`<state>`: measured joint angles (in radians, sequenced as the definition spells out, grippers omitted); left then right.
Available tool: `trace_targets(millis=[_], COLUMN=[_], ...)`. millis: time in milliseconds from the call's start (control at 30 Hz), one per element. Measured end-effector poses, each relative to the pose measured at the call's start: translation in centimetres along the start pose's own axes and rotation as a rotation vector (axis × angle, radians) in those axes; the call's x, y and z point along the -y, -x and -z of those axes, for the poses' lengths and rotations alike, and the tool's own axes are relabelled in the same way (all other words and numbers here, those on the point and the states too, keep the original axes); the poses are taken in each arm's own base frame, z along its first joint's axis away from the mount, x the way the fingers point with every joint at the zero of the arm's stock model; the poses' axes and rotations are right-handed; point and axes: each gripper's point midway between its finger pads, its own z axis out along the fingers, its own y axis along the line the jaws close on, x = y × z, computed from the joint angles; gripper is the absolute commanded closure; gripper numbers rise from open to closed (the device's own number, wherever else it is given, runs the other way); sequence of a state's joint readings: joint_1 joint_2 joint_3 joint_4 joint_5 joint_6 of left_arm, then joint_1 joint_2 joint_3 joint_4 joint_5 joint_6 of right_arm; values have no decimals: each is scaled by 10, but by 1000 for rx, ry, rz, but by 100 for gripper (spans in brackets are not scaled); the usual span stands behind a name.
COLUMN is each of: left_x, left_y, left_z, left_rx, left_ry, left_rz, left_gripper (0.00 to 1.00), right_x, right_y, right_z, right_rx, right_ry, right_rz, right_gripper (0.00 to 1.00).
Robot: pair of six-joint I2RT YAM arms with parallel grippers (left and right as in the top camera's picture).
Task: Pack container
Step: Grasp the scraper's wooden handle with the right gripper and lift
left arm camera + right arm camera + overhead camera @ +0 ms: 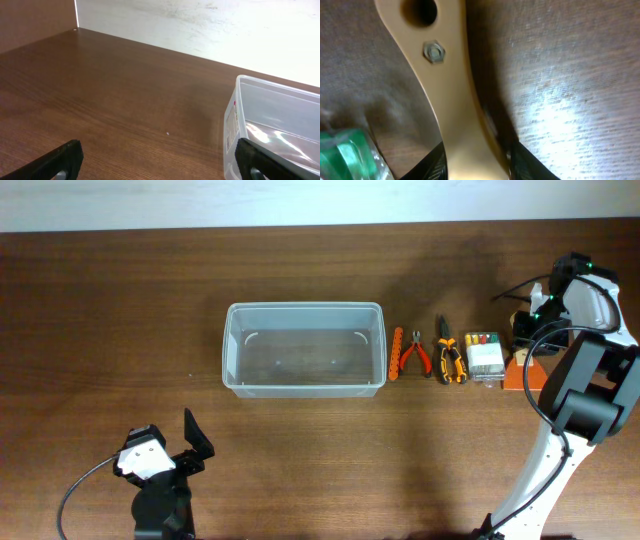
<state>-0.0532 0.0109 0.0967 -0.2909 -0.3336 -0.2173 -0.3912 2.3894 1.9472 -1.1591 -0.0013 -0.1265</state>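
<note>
Packing is judged to be at its first pick: the clear container (303,307) sits open and empty at the middle of the tabletop (120,300). The right tool (475,160) is down at the far right, its fingers on either side of a tan handle (447,85) with a hole and a hex nut. Whether they are pressing on it cannot be told. The next move likely calls for a firm grip, a lift, and a carry to the robot's left. The container lies well apart from this tool, with red-handled pliers (416,356), orange-and-black pliers (449,363) and a bit case (484,357) lined up between them. The left tool (159,162) hangs with fingers apart, the container's corner near its right finger.
</note>
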Motion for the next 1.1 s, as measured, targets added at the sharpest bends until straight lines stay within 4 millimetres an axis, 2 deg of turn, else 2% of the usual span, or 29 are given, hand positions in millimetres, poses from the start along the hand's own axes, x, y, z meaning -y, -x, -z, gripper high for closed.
trace_targets(millis=[100, 267, 300, 500, 533, 567, 600, 667, 833, 1100], left_x=[0, 0, 0, 0, 0, 0, 0, 0, 0, 0], left_y=[0, 0, 0, 0, 0, 0, 0, 0, 0, 0], left_z=[0, 0, 0, 0, 0, 0, 0, 0, 0, 0], left_rx=[0, 0, 0, 0, 0, 0, 0, 0, 0, 0], left_ry=[0, 0, 0, 0, 0, 0, 0, 0, 0, 0], left_rz=[0, 0, 0, 0, 0, 0, 0, 0, 0, 0], left_gripper=[1, 1, 1, 1, 1, 1, 1, 1, 1, 1], right_x=[1, 1, 1, 0, 0, 0, 0, 0, 1, 0], right_y=[5, 7, 7, 6, 6, 5, 5, 2, -1, -2], right_z=[0, 0, 0, 0, 0, 0, 0, 0, -1, -1], right_rx=[22, 29, 29, 26, 24, 23, 21, 10, 9, 20], right_ry=[-2, -1, -1, 1, 1, 1, 1, 2, 0, -1], right_rz=[-2, -1, 0, -3, -4, -4, -3, -6, -1, 6], right_gripper=[52, 53, 57, 56, 51, 41, 36, 35, 35, 51])
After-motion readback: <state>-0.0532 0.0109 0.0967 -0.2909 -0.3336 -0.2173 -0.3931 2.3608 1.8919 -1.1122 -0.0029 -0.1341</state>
